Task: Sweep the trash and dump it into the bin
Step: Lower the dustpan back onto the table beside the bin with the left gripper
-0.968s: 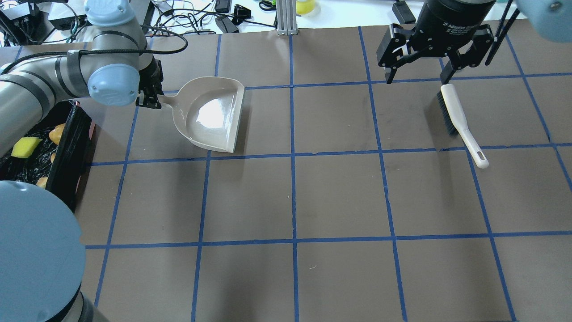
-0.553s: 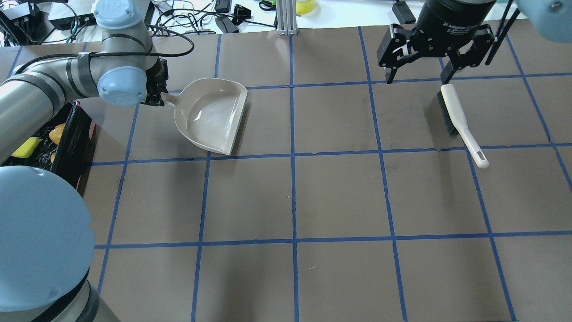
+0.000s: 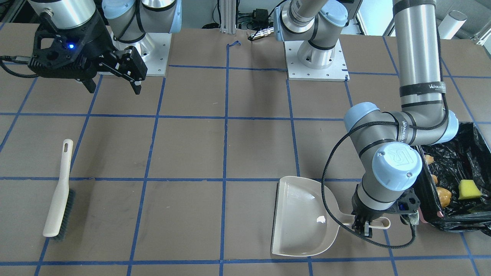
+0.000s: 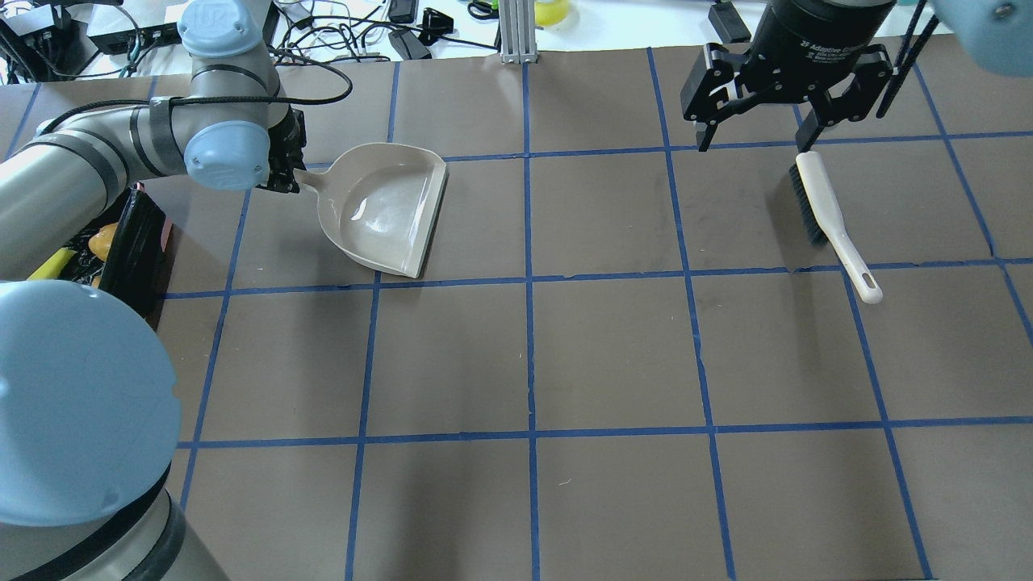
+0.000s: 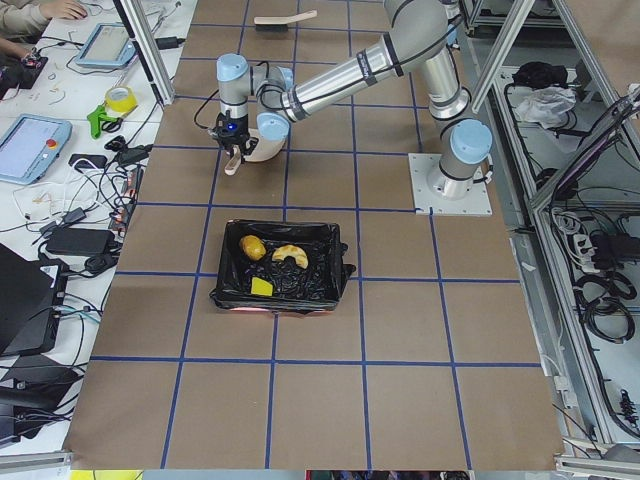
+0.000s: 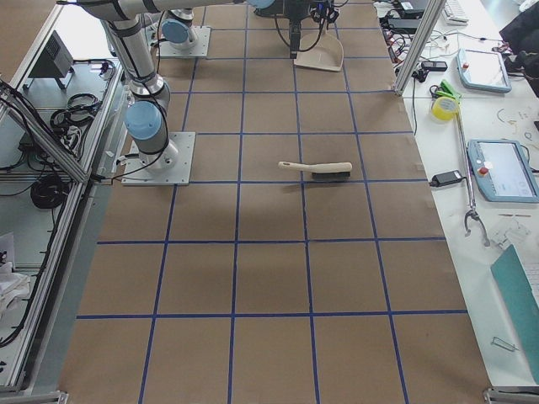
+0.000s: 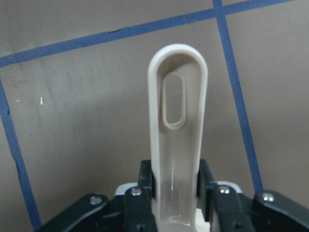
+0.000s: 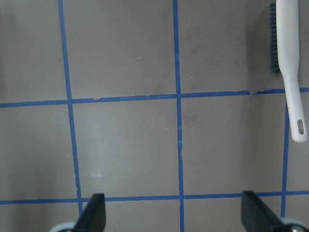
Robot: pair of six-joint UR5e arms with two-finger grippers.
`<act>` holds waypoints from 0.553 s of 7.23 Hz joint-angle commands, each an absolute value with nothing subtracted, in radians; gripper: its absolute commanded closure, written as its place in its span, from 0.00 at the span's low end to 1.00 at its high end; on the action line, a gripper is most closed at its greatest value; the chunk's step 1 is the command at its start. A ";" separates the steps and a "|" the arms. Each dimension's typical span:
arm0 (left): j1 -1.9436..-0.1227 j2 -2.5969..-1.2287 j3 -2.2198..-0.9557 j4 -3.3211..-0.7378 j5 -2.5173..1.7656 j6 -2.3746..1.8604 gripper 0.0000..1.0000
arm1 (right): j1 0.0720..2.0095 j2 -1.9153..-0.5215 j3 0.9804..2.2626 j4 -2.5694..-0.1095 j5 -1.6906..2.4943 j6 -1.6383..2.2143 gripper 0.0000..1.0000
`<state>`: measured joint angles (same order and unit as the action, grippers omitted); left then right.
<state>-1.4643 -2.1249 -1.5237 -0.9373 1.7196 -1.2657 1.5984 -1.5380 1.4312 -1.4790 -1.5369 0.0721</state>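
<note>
1. Left gripper (image 7: 175, 180) is clenched on the flat looped handle of the beige plastic dustpan (image 4: 379, 210). One finger sits on each side of the handle, partway along it.
2. The dustpan is level and shows nothing inside. Its open mouth points away from the bin. Can't tell whether it touches the table.
3. The rectangular bin lined with a crinkly black bag (image 3: 475, 134) sits just beside the left wrist, on the handle side.
4. All the trash is inside the bin: a golden-brown potato-like lump (image 5: 252, 247), a pale cream crescent slice (image 5: 290, 255) and a bright yellow spongy wedge (image 3: 468, 189).
5. Right gripper (image 4: 752, 145) is released, jaws spread wide with nothing between them, hanging above the brown gridded table (image 4: 613, 355).
6. The cream-handled hand brush with dark bristles (image 4: 827, 214) lies flat on the table near the right gripper, not touching it.
</note>
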 commanded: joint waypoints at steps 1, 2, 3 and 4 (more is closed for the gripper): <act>-1.457 -2.128 -1.511 -0.937 1.718 -1.261 1.00 | 1.598 -1.537 1.431 -1.479 -1.537 0.071 0.00; -1.439 -2.131 -1.506 -0.937 1.710 -1.247 1.00 | 1.598 -1.539 1.431 -1.479 -1.537 0.071 0.00; -1.422 -2.131 -1.508 -0.939 1.707 -1.209 1.00 | 1.598 -1.539 1.431 -1.479 -1.537 0.071 0.00; -1.420 -2.132 -1.508 -0.939 1.709 -1.207 1.00 | 1.598 -1.539 1.431 -1.479 -1.537 0.072 0.00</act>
